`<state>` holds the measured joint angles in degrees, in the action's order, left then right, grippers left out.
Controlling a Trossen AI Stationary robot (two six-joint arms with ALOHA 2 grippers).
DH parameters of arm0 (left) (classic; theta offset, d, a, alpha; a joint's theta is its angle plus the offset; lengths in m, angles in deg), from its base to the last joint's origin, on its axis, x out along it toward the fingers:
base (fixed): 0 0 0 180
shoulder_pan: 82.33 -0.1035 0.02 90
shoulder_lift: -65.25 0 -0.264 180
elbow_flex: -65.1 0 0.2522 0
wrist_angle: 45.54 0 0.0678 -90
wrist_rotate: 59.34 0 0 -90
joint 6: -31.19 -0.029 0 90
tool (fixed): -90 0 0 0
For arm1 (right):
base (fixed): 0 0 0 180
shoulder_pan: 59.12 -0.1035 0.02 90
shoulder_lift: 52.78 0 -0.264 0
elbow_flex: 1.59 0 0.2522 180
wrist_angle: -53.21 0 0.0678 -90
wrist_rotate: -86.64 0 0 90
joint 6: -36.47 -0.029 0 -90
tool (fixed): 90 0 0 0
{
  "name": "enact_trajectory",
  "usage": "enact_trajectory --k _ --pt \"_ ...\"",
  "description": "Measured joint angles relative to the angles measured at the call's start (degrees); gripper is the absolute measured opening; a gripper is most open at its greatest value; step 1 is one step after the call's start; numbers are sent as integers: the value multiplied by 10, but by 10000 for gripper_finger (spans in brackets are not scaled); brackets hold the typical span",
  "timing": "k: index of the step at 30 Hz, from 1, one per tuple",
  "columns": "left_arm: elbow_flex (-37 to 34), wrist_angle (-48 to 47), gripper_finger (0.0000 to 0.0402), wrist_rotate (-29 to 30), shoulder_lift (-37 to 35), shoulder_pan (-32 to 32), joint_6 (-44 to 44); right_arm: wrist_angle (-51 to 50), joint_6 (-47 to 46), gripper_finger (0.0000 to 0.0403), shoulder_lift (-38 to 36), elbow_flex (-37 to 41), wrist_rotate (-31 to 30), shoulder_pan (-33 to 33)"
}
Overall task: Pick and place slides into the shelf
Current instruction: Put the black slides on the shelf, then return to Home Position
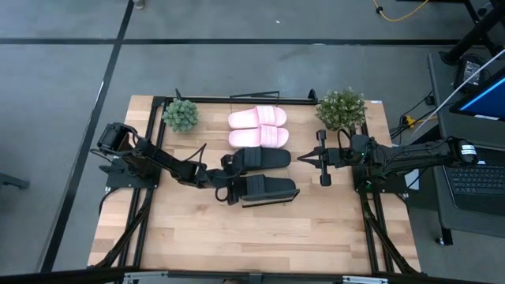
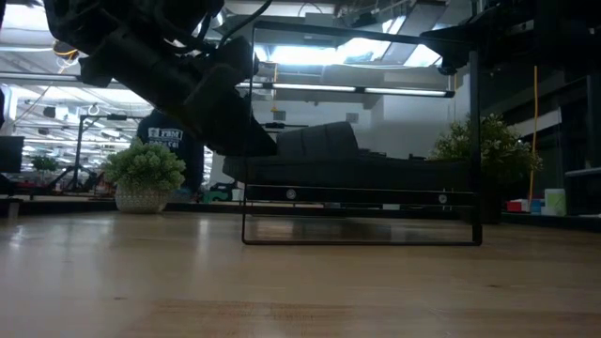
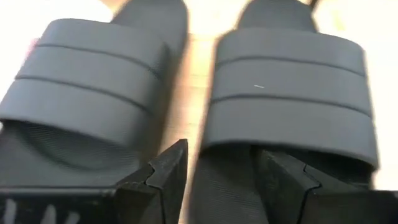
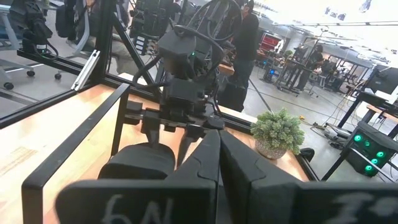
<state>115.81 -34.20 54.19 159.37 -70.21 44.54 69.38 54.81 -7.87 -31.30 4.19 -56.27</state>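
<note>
Two pale pink slides lie side by side at the table's far middle, a black slide just nearer. The second black slide is at my left gripper, which is part open at its heel end and lifted off the table. In the low view the shelf shows as a low board inside a black frame, with a dark slide above it. My right gripper is shut, pointing left, just off the farther black slide's toe. My left gripper is part open at the nearer black slide's heel end, slanting down from the table's left, along the slide's length. The slide sticks out ahead of the fingers, strap up, roughly level. My right gripper: its shut tips do not touch the farther black slide's toe.
Two small potted plants stand at the far corners. A thin black frame runs along the far edge behind the pink slides. The wooden tabletop stretches toward the near edge. A laptop sits off the table's right.
</note>
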Motion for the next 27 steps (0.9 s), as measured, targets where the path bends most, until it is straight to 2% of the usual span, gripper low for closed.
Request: enact_trajectory --k 7,20,27 --pt "0 -15 165 -18 -26 0 -5 0 0 14 0 0 0 0" --pt "0 -175 165 -18 -91 0 -3 0 0 14 0 0 0 0" --pt "0 -226 165 11 -165 1 -17 0 0 14 0 0 0 0"
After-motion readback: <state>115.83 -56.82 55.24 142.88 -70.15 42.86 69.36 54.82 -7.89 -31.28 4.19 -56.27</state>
